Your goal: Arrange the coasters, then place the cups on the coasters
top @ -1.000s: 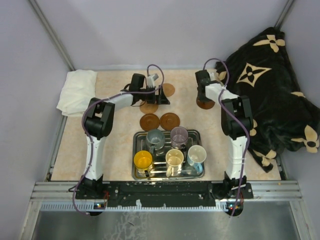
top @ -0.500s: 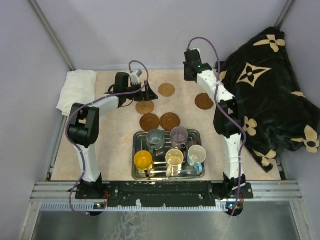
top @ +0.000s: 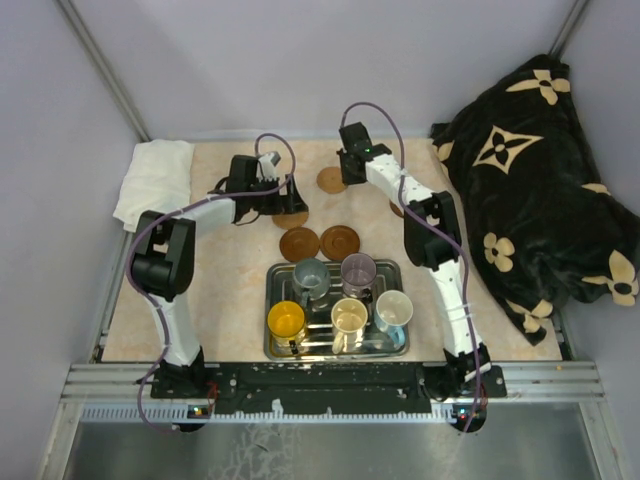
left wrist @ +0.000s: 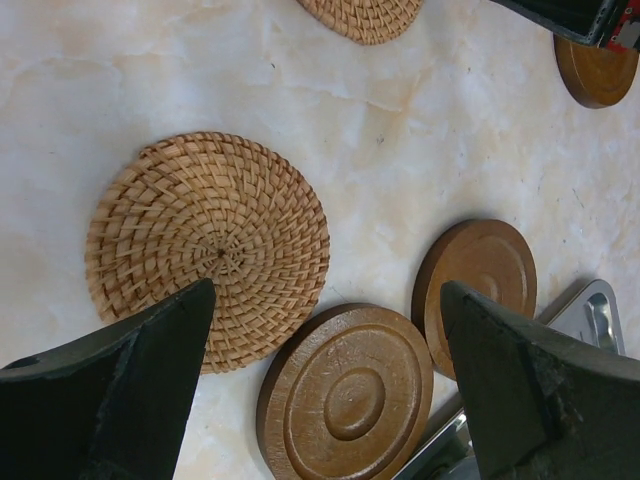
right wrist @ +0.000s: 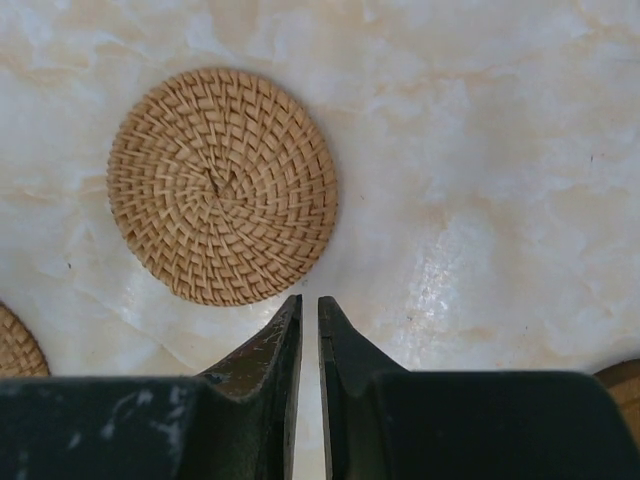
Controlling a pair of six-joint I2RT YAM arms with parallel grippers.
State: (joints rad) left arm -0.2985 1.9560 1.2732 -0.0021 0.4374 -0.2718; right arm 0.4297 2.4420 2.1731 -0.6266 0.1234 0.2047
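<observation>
Five cups, grey (top: 310, 273), purple (top: 358, 270), orange-yellow (top: 286, 320), cream (top: 349, 316) and light blue (top: 393, 308), stand in the metal tray (top: 335, 350). Beyond the tray lie two dark wooden coasters (top: 299, 243) (top: 340, 240). A woven coaster (left wrist: 208, 250) sits under my left gripper (top: 290, 200), whose jaws stand wide open and empty (left wrist: 328, 290) above it and a wooden coaster (left wrist: 346, 395). Another woven coaster (top: 331, 180) (right wrist: 222, 185) lies just ahead of my right gripper (top: 347, 167) (right wrist: 310, 298), which is shut on nothing. A fifth coaster (top: 397, 207) peeks from behind the right arm.
A white cloth (top: 155, 180) lies at the back left corner. A black patterned blanket (top: 540, 180) covers the right side. The tray's corner (left wrist: 590, 310) shows near my left gripper's right finger. The grey back wall is close behind both grippers.
My right arm lifted off the back-right coaster and swung left to the woven coaster at the back middle. My left gripper drew back leftward, still open.
</observation>
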